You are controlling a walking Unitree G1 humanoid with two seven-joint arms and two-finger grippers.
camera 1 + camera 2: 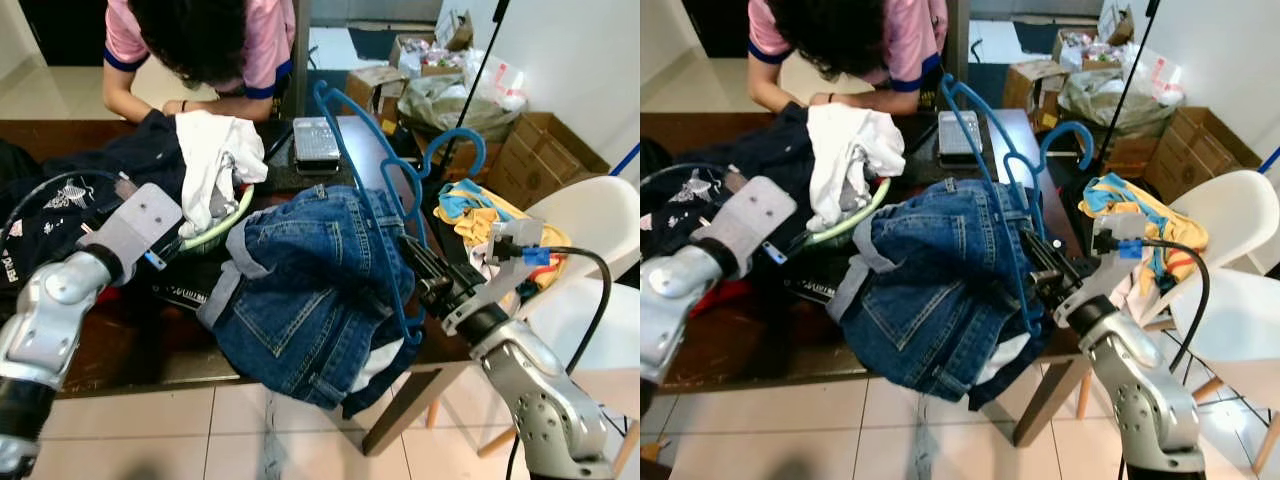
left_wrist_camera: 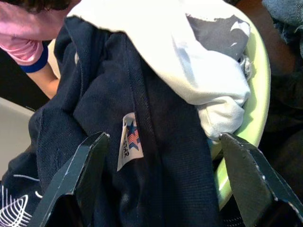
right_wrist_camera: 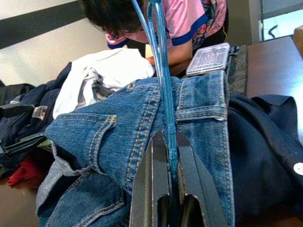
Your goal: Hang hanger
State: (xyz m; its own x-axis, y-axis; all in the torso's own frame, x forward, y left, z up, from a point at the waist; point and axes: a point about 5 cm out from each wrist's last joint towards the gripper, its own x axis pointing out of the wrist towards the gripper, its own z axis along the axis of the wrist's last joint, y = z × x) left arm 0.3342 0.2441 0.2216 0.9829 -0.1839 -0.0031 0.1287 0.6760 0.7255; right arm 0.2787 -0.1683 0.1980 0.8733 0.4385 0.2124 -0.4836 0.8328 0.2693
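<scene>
I had the right gripper clamped on the blue hanger, its two black fingers pressed tight against the thin plastic bar between them. The hanger ran up and away from the gripper, lying across a pair of blue denim jeans heaped on the dark wooden table; its hook curled over near the table's far right edge. Part of the jeans spilled over the table's near edge toward the tiled floor.

My left gripper held nothing, its fingers spread wide over a navy garment. A small sewn-in label on that garment showed a star and red stripes, with letters I could only partly read, something ending in "STAR". A white shirt lay bunched over the navy cloth, resting partly in a pale green bowl-like rim. More dark clothing with white printed patterns sat at the table's left end; I could not read the writing there.

A person in a pink top leaned over the far side of the table. A grey keypad-like device lay on the table just beyond the jeans. Cardboard boxes and a white chair stood to the right.
</scene>
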